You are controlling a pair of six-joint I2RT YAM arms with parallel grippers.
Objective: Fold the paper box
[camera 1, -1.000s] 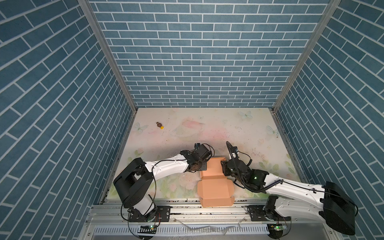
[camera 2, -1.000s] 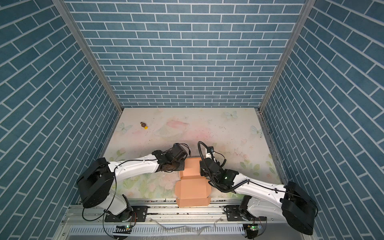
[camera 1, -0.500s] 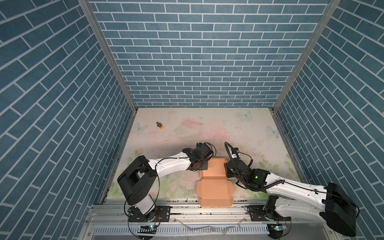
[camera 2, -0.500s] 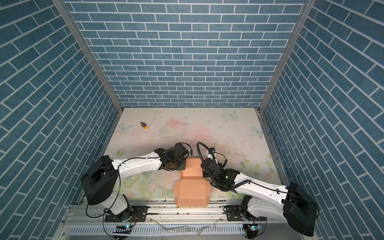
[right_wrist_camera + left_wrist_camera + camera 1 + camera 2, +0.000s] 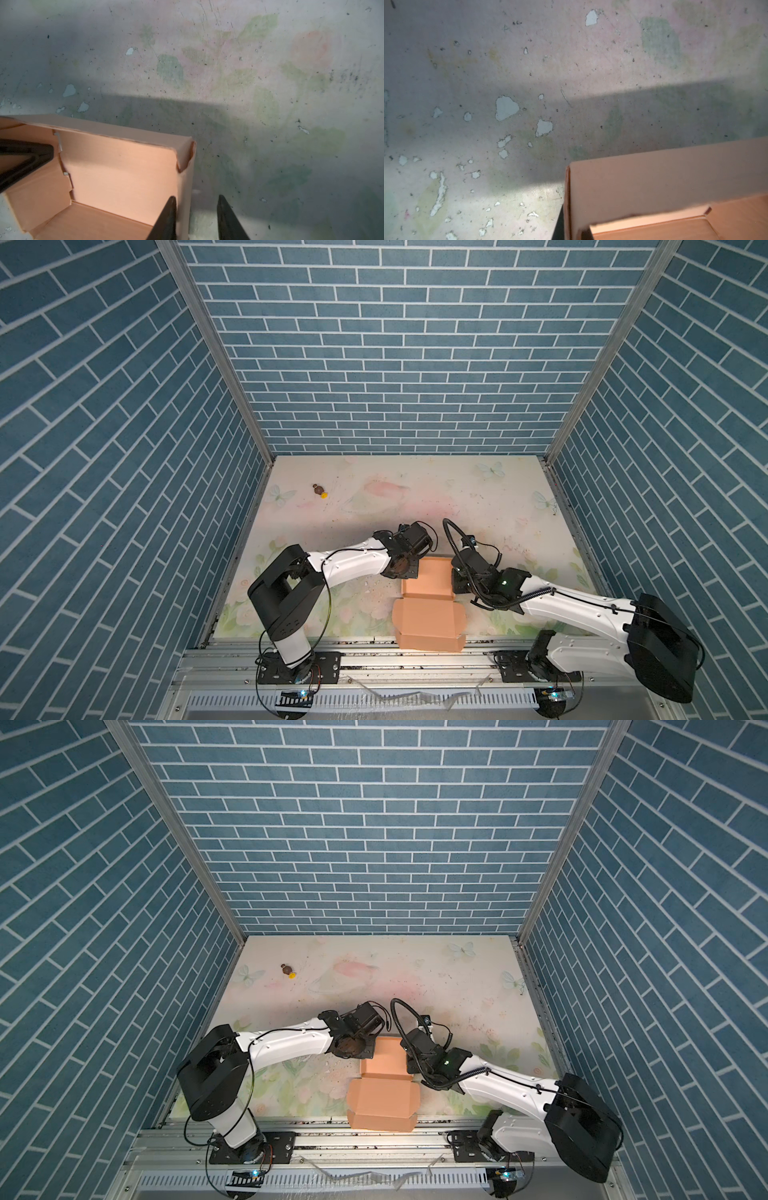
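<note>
The peach-orange paper box [image 5: 428, 581] stands near the table's front as an open tray. Its lid flap [image 5: 428, 624] lies flat and reaches over the front edge; both top views show this [image 5: 384, 1058]. My left gripper [image 5: 411, 570] is shut on the box's left wall. One of its black fingers [image 5: 27, 158] shows inside the tray and a dark sliver [image 5: 559, 226] outside the wall. My right gripper [image 5: 196, 197] is open and straddles the right wall [image 5: 185, 187]. The inner finger [image 5: 168, 216] touches the wall and the outer finger [image 5: 226, 218] stands apart.
A tiny brown-and-yellow object [image 5: 320, 490] lies at the back left of the floral table mat [image 5: 415, 497]. Blue brick walls close in three sides. An aluminium rail [image 5: 374, 659] with both arm bases runs along the front.
My right gripper has moved slightly toward the front along the box's right wall and its jaws have narrowed. The left arm has shifted a little to the right, still shut.
</note>
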